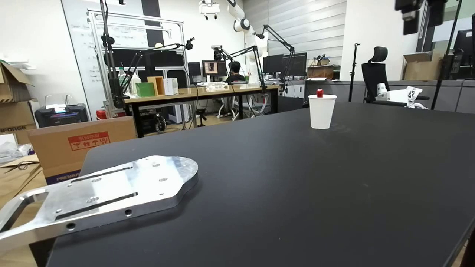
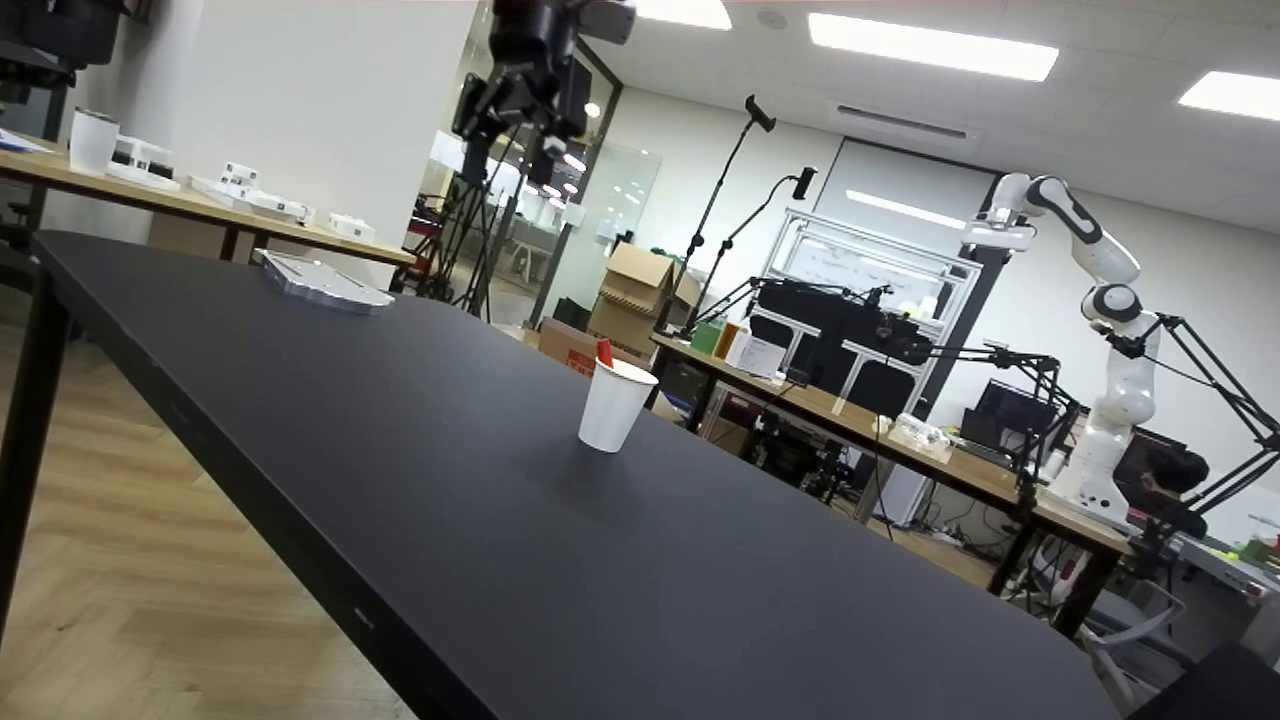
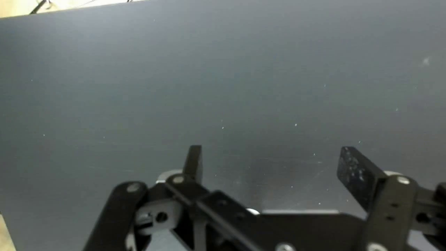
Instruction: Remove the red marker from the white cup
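Observation:
The white cup (image 1: 322, 113) stands upright on the black table; it also shows in an exterior view (image 2: 614, 408). The red marker (image 1: 320, 93) stands in the cup, with only its red upper end above the rim; it also shows in an exterior view (image 2: 604, 352), leaning against the rim. The rest of it is hidden inside the cup. My gripper (image 2: 510, 165) is high above the table and apart from the cup; its fingers also show in an exterior view (image 1: 423, 22). In the wrist view the gripper (image 3: 271, 153) is open, with nothing between its fingers. Neither cup nor marker shows clearly there.
A flat silver metal plate (image 1: 130, 185) with a handle lies on the black table (image 1: 297, 193) and overhangs its edge; it also shows in an exterior view (image 2: 328, 283). A cardboard box (image 1: 85, 148) stands beside the table. Another bench with equipment is behind.

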Controlling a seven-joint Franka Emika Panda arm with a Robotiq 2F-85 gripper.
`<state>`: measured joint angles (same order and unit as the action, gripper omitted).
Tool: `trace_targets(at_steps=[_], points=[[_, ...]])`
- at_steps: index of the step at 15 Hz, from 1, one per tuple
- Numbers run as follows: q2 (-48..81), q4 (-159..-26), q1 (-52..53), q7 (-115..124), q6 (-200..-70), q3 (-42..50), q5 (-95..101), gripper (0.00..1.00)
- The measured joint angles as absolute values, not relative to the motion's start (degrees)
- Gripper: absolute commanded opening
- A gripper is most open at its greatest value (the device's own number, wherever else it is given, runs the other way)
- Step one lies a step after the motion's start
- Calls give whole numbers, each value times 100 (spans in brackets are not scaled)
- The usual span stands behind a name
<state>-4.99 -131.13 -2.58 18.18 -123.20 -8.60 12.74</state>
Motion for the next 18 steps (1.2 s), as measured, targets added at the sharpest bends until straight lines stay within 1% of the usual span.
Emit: trace_targets(at_steps=[5,11,14,18], points=[[1031,-11442,-120,1548,-12393,-576,1493,100],[2492,-9596,150,1154,-12481,-253,1471,100],[3045,-8985,274,1154,-12586,-158,1454,100],[3507,-8561,443,1154,-12647,-98,1400,100]])
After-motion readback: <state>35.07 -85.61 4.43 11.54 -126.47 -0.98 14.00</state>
